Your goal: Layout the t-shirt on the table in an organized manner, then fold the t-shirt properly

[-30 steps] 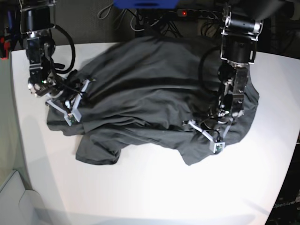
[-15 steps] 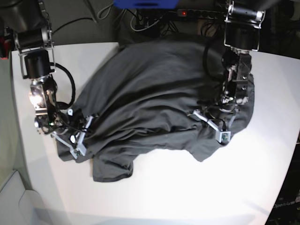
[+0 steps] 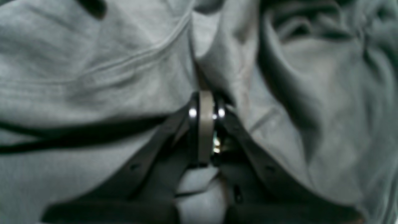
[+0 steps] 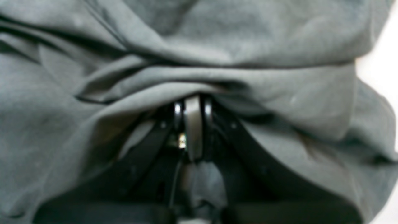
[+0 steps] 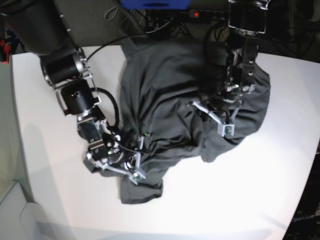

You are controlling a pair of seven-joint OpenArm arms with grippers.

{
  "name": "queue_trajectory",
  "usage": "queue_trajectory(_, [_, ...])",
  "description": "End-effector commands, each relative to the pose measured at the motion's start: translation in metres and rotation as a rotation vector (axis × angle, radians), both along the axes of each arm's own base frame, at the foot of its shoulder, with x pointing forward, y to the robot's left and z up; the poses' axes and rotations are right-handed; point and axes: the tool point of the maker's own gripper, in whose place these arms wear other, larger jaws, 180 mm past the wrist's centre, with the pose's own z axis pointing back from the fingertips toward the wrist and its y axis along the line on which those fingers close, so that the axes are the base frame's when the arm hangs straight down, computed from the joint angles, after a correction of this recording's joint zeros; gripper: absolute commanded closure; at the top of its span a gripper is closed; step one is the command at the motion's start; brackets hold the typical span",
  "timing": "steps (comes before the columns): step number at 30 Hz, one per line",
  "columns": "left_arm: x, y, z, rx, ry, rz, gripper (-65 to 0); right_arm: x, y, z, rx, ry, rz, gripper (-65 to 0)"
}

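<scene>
right gripper [image 4: 192, 102] | fingers [image 4: 178, 110] pinched on t-shirt [image 4: 248, 46] fold | table [image 4: 381, 62] at right edge

Bare table [image 5: 210, 200] before t-shirt [image 5: 165, 95]

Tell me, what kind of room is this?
Probably a robot lab or workshop. Two black robot arms work on a t-shirt spread on a big white table, and behind it lie tangled cables and a power strip with a red light.
</scene>
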Motion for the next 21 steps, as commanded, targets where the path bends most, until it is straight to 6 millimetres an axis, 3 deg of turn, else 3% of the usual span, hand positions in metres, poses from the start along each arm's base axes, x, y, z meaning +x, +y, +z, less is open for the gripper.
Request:
queue_trajectory(1, [-0.009, 0.013, -0.006, 0.025, 0.071, 0.021, -0.3, 0.024, 0.002, 0.029, 0.013, -0.074, 0.004, -0.3])
queue_trajectory(6, [0.014, 0.030, 0.026, 0.005, 0.025, 0.077, -0.3, 0.036, -0.006, 0.044, 0.016, -0.103, -0.016, -0.2])
queue_trajectory(9, [0.023, 0.037, 0.039, 0.002, 0.019, 0.091, -0.3, 0.043, -0.030, 0.060, 0.018, -0.140, -0.066, -0.2])
queue_trajectory(12, [0.031, 0.043, 0.051, 0.002, -0.003, 0.102, -0.3, 0.032, -0.043, 0.068, -0.005, -0.162, -0.081, -0.3])
queue_trajectory(16, [0.038, 0.048, 0.070, 0.004, -0.055, 0.115, -0.3, 0.008, -0.043, 0.079, -0.039, -0.193, -0.058, -0.3])
queue_trajectory(21, [0.047, 0.054, 0.085, 0.007, -0.096, 0.130, -0.3, -0.043, -0.020, 0.088, -0.042, -0.209, -0.012, 0.0])
